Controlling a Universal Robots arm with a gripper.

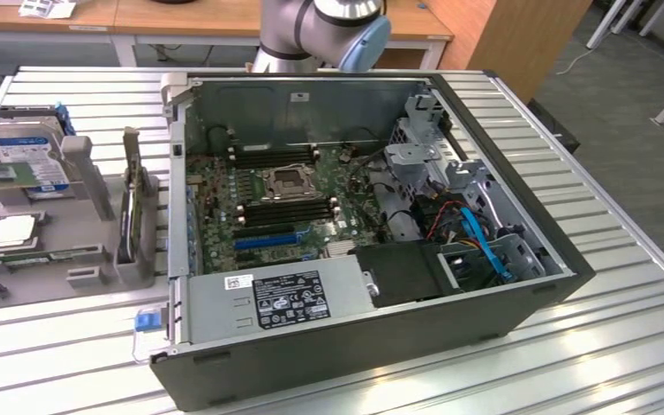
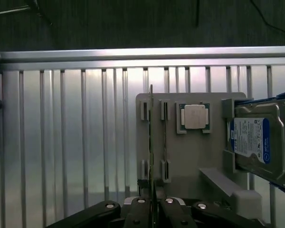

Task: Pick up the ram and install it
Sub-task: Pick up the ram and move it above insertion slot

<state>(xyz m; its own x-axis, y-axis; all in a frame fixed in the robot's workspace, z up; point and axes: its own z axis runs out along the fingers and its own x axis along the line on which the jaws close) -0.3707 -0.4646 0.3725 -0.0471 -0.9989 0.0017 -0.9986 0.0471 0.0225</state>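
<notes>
Where the grey holder (image 1: 44, 281) stands at the exterior view's left of the worktop (image 1: 609, 346), it carries one hard drive (image 1: 21, 156) and one processor chip (image 1: 15, 229). Rightward sits one open computer case (image 1: 344, 363). The claw (image 2: 152, 211) is pinched nearly closed on one ram (image 2: 151, 142), edge-on above the holder.
</notes>
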